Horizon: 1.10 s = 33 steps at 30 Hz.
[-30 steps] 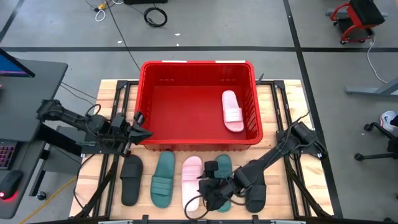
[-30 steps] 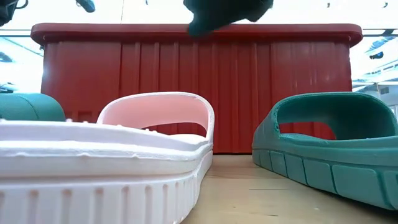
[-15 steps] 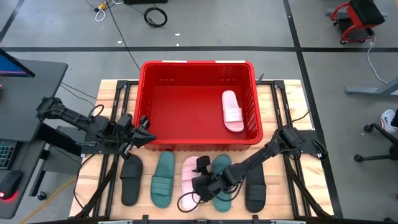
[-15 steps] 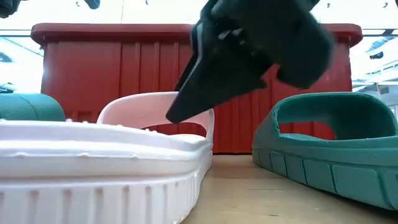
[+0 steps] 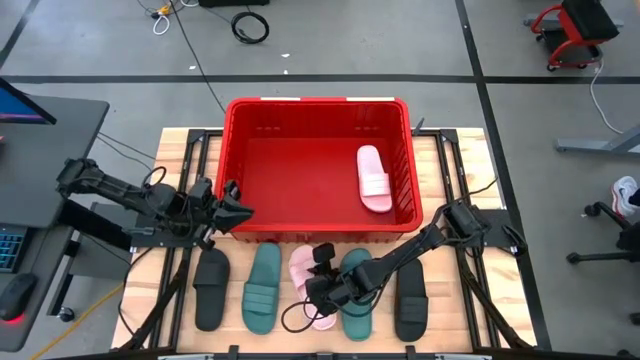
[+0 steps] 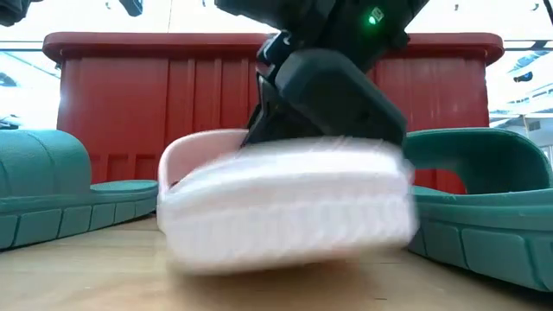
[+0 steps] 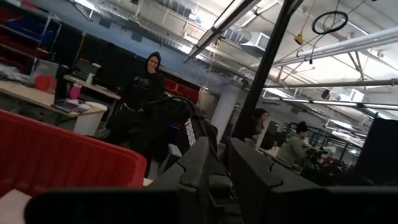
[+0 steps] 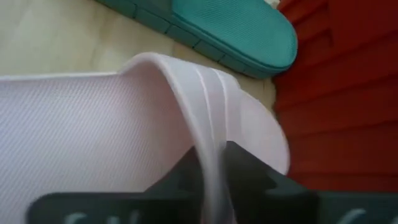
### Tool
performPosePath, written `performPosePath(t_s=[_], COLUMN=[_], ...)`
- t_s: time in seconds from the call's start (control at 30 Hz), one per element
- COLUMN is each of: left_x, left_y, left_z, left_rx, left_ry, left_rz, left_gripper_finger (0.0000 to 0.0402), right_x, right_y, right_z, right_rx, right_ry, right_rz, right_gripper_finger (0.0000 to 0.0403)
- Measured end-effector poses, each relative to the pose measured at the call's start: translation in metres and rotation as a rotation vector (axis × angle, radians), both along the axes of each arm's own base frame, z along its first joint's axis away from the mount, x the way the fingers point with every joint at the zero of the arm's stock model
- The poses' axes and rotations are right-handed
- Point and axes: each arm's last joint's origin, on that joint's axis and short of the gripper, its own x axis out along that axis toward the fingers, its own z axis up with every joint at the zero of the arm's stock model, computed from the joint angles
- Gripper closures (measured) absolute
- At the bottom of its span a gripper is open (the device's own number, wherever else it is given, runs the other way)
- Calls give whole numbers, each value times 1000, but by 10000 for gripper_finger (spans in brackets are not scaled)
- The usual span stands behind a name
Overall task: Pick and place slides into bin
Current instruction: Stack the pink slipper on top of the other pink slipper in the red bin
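right gripper (image 5: pixel 318 283) clamped on the strap of a pale pink slide (image 5: pixel 309 284), slide just in front of the red bin (image 5: pixel 318 112), left gripper (image 5: pixel 236 209) beside the bin's left wall, its opening unclear

A bright red bin (image 5: pixel 318 110) with vertically ribbed walls is seen at the centre of the high view; one pale pink slide (image 5: pixel 374 179) with a ribbed strap is shown at its right side. Below it, along the lower frame, a row is made up of a black slide (image 5: pixel 210 288), a teal-green slide (image 5: pixel 264 288), a second pink slide (image 5: pixel 303 268), another teal-green slide (image 5: pixel 358 296) and another black slide (image 5: pixel 410 300). The table (image 5: pixel 178 145) is of pale wood planks. Both arms are dark, as is the right end effector (image 5: pixel 322 290). The floor (image 5: pixel 120 40) is grey with black lines.
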Motion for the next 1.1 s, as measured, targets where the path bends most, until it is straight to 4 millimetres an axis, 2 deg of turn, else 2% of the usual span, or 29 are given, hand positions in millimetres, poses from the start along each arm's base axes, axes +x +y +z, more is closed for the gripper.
performPosePath(t_s=[0.1, 0.17, 0.3, 0.4, 0.53, 0.6, 0.7, 0.87, 1.0, 1.1], left_x=[0, 0, 0, 0, 0, 1, 4, 6, 9, 12], left_y=[0, -1, -1, -1, 0, 0, -1, 3, 6, 11], left_z=[0, 0, 0, 1, 5, 12, 20, 23, 19, 16], left_rx=[38, 56, 58, 65, 99, 127, 173, 148, 106, 85], left_ry=[-6, -8, -13, -15, -27, -40, -34, -31, 22, 47], left_rz=[-11, -13, -13, -7, 25, 50, 93, 123, 122, 142], left_gripper_finger=[324, 325, 331, 330, 313, 301, 279, 238, 208, 193], right_x=[-1, -2, -9, -20, -42, -56, -76, -104, -115, -116], right_y=[0, 1, -5, -25, -61, -79, -104, -139, -164, -183], right_z=[14, 31, 89, 137, 198, 225, 256, 284, 286, 282], right_rx=[43, 108, 345, 570, 813, 853, 798, 670, 591, 555], right_ry=[-9, -41, -143, -211, -330, -410, -532, -656, -642, -621], right_rz=[0, 7, 16, -3, -60, -77, -93, -163, -273, -343], right_gripper_finger=[387, 392, 383, 391, 393, 389, 391, 394, 393, 394])
